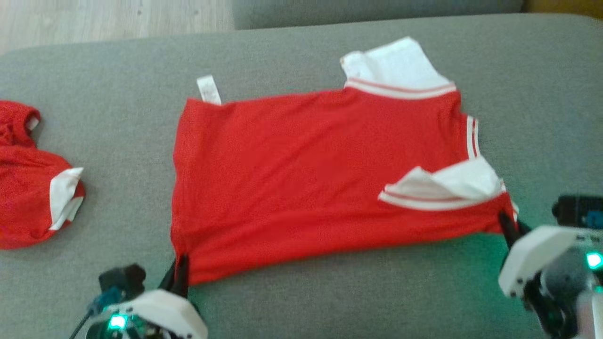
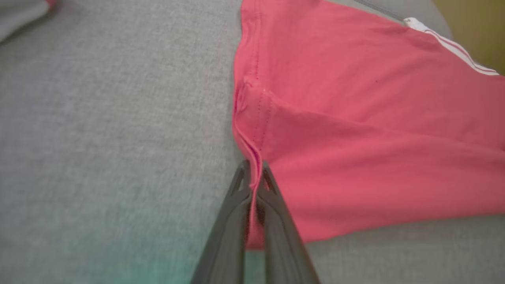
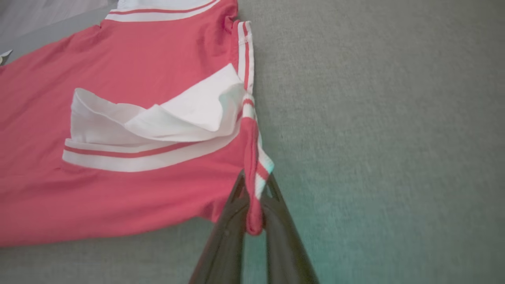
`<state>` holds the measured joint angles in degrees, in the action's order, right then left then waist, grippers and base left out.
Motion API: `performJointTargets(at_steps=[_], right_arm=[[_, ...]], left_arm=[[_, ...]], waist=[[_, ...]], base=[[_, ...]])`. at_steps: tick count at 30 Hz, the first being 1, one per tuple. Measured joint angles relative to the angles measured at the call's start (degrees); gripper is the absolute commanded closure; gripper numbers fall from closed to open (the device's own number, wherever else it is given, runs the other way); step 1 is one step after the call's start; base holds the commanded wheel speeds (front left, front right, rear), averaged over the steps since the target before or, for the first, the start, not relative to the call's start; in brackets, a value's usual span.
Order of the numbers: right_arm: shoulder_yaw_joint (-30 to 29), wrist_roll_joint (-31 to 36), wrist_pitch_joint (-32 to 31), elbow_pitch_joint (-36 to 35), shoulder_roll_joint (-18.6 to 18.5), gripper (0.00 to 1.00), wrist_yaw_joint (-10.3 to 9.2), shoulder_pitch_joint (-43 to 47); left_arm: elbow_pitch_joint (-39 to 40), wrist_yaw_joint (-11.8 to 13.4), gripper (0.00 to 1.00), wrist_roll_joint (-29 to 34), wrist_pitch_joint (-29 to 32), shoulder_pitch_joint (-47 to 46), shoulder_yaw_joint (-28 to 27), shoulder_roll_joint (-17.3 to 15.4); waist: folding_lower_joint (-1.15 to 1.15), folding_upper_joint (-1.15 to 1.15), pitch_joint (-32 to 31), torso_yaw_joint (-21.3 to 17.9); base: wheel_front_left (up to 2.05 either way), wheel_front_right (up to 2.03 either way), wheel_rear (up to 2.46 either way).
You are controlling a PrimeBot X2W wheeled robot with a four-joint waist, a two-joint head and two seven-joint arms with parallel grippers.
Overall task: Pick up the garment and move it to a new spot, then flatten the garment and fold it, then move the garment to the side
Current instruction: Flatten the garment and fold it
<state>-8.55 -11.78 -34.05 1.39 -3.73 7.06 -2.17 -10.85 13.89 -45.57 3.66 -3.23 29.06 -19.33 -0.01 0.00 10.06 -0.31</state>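
On a grey fabric cushion (image 1: 330, 306), left gripper (image 2: 255, 173) and right gripper (image 3: 255, 183) each pinch a corner of the red white-trimmed shirt (image 1: 306, 179).

**Cropped, hidden, unreadable**

Head view's left edge crops the second red garment (image 1: 28, 188), so its full shape is unclear. White tag (image 1: 208, 89) on the garment (image 1: 306, 179) is too small and blurred to read. Bottom edge cuts the left gripper (image 1: 181, 266) body, right edge the right gripper (image 1: 505, 221) body. In both wrist views the pinched corners are hidden between the fingers (image 2: 230, 225), and the garment runs past the frame edges.
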Motion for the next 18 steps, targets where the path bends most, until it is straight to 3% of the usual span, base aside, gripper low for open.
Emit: performJointTargets(at_steps=[5, 6, 7, 8, 13, 18], right_arm=[[-1.2, -2.1, -4.0, -6.2, 1.4, 1.00, 0.00, 7.7], [-1.4, -2.3, -4.5, -6.5, 1.4, 0.85, 0.00, 8.8], [-1.6, -2.5, -4.9, -6.5, 1.4, 0.00, 0.00, 9.6], [-1.7, -3.1, -5.0, -6.5, 1.4, 0.00, 0.00, 10.3], [-0.4, -3.4, -5.3, -6.5, 1.4, 0.00, 0.00, 9.9], [4.7, -3.5, -7.5, -7.7, -1.1, 0.00, 0.00, -2.6]], left_arm=[[7.8, 3.9, 1.00, -1.2, 5.0, 6.4, 0.1, -3.3], [9.0, 4.4, 0.78, -1.6, 6.1, 7.5, 0.3, -3.9], [10.1, 4.4, 0.15, -1.9, 7.1, 8.5, 0.6, -4.4], [11.0, 4.4, 0.00, -1.9, 7.8, 9.4, 0.8, -4.7], [13.0, 3.8, 0.00, -1.8, 8.7, 9.5, 0.8, -6.2], [13.3, -1.1, 0.00, -1.9, 12.9, -1.5, 0.6, -9.0]], waist=[[0.00, 0.00, -1.2, -0.5], [0.00, 0.00, -1.2, -0.6], [0.00, 0.00, -1.2, -0.6], [0.00, 0.00, -1.1, -0.6], [0.00, 0.00, 0.0, -0.7], [0.01, 0.00, 1.6, -1.0]], base=[[0.00, 0.00, 0.00], [0.00, 0.00, 0.00], [0.00, 0.00, 0.00], [0.00, 0.00, 0.00], [0.00, 0.00, 0.00], [0.00, 0.00, 0.00]])
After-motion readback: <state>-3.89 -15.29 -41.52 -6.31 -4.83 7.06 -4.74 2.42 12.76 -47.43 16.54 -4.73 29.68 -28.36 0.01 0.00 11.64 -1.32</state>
